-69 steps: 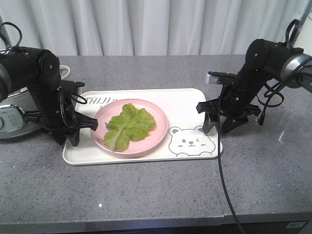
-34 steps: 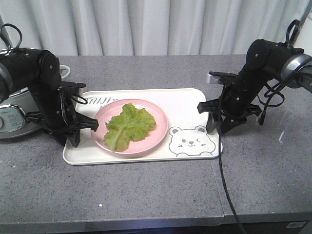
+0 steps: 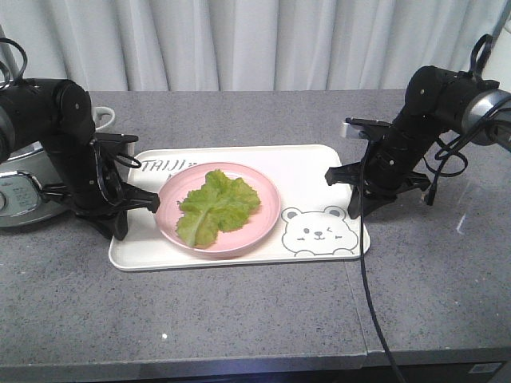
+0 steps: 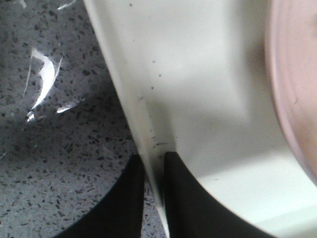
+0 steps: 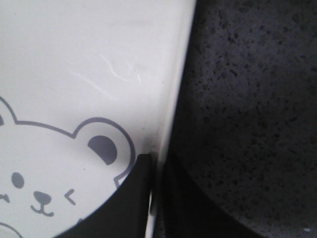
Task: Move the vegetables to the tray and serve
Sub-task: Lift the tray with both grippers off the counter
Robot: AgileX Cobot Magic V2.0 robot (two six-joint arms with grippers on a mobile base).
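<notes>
As the grey speckled counter (image 3: 239,319) is read from its front edge backward: one black cable (image 3: 367,279), running from the front edge up toward the right arm. One cream-white tray (image 3: 307,171), mid-counter and lengthwise to the front edge, with a winking bear drawing (image 3: 319,231) at its near right corner and grey lettering (image 3: 164,165) at its far left. One round pink plate (image 3: 172,227), on the tray's left half. One lettuce leaf (image 3: 217,206), light green and frilly, lying flat on the plate. Left gripper (image 4: 154,163), clamped on the tray's left rim, one finger inside the rim and one outside over the counter. Right gripper (image 5: 157,163), clamped likewise on the right rim beside the bear's ear. One silver cooker (image 3: 16,195), at the counter's left edge behind the left arm. One pale curtain (image 3: 239,40), beyond the far edge.
</notes>
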